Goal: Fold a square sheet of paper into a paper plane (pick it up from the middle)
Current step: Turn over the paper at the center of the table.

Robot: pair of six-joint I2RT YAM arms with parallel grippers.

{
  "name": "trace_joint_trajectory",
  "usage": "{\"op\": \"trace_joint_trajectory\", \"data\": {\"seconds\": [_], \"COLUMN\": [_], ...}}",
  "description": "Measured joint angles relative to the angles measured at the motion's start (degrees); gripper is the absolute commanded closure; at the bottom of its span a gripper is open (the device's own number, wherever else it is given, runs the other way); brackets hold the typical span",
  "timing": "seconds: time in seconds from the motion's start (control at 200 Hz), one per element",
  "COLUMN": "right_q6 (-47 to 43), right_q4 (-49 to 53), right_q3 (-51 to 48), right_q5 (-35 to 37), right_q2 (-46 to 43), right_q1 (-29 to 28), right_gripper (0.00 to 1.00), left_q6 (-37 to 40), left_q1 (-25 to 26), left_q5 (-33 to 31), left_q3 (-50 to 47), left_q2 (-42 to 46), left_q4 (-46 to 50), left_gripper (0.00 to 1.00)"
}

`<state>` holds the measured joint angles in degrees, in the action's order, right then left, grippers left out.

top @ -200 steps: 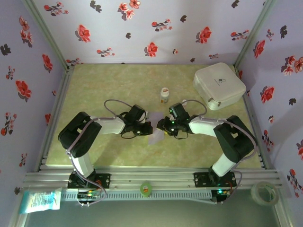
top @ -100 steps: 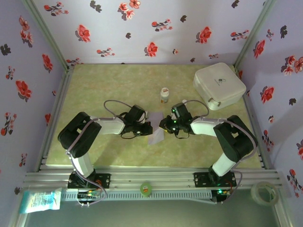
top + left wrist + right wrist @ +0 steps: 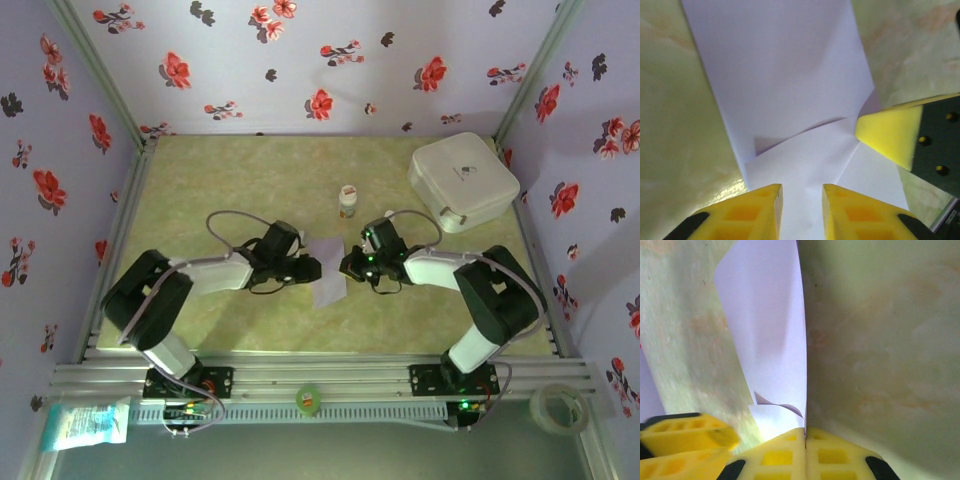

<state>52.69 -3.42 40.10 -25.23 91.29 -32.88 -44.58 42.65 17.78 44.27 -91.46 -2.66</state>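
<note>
R gripper [image 3: 805, 439] clenched on edge of thin pale lilac paper sheet [image 3: 771, 330]; L gripper [image 3: 801, 210] released, sheet beneath tips. Risk: unpinned sheet slides under R pull, crease skews.

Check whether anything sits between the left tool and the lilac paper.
Nothing visible does. The left tool, slightly open, is right over the folded lilac paper, and only bare paper shows in its gap. The right tool pinches an edge of the paper, off to one side.
</note>
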Motion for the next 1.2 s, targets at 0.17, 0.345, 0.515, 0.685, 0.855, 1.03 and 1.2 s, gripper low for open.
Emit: {"op": "trace_joint_trajectory", "data": {"seconds": [0.17,0.345,0.515,0.685,0.855,1.03,1.2], "right_q6": [-8.0,-17.5,-23.8,-26.7,-28.0,-28.7,-28.7], "right_q4": [13.5,28.9,42.4,53.6,59.6,60.8,61.1], "right_q3": [5.7,17.6,28.3,36.9,41.3,44.3,49.5], "right_q5": [6.9,19.5,33.2,47.7,54.3,54.0,50.8], "right_q2": [-7.6,-10.8,-8.0,0.4,8.5,15.5,22.3], "right_q1": [-1.2,-6.2,-11.0,-15.6,-20.1,-22.8,-23.7], "right_gripper": [0.96,0.97,0.99,1.0,0.99,0.98,0.96], "left_q6": [1.1,2.3,3.0,2.7,1.8,-0.7,-2.8], "left_q1": [-0.5,-2.8,-5.1,-7.3,-9.7,-13.6,-16.5], "left_q5": [-6.7,-13.4,-16.8,-19.1,-21.3,-22.7,-22.3], "left_q3": [-3.1,-7.4,-11.2,-13.3,-15.1,-18.9,-21.3], "left_q2": [11.5,21.9,29.5,34.5,39.4,46.2,53.0], "left_q4": [0.1,1.7,3.1,4.9,6.5,7.8,10.0], "left_gripper": [0.67,0.55,0.34,0.13,0.0,0.0,0.0]}}
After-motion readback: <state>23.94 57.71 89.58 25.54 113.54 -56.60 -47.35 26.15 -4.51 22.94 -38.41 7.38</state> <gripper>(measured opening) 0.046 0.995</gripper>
